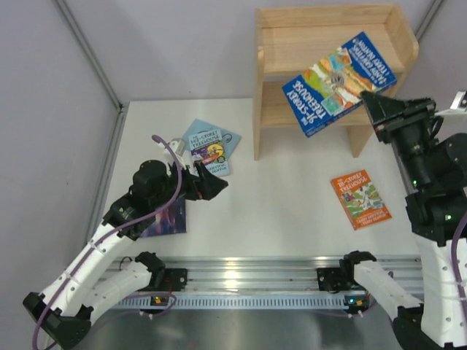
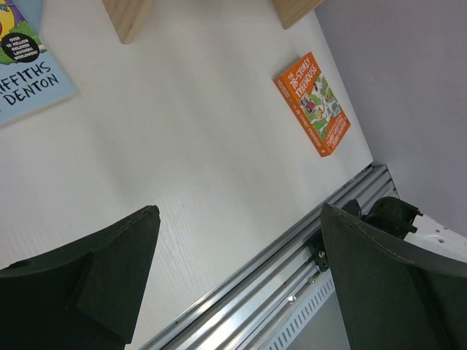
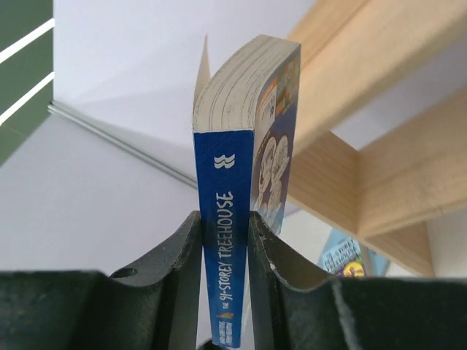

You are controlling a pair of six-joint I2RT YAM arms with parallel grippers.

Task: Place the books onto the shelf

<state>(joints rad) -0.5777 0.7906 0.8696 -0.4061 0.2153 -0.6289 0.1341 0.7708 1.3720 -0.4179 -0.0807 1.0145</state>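
Lower left, the left gripper (image 1: 211,182) gapes wide and empty, its arm hiding part of the galaxy book (image 1: 166,219). Upper right, the right gripper (image 1: 373,102) pinches the dark blue book (image 1: 339,82) by its spine, tilted in front of the shelf (image 1: 328,29). Level it first, I'd say, then slide it in. The orange book (image 1: 360,198) lies lower right. No sixth book in sight.
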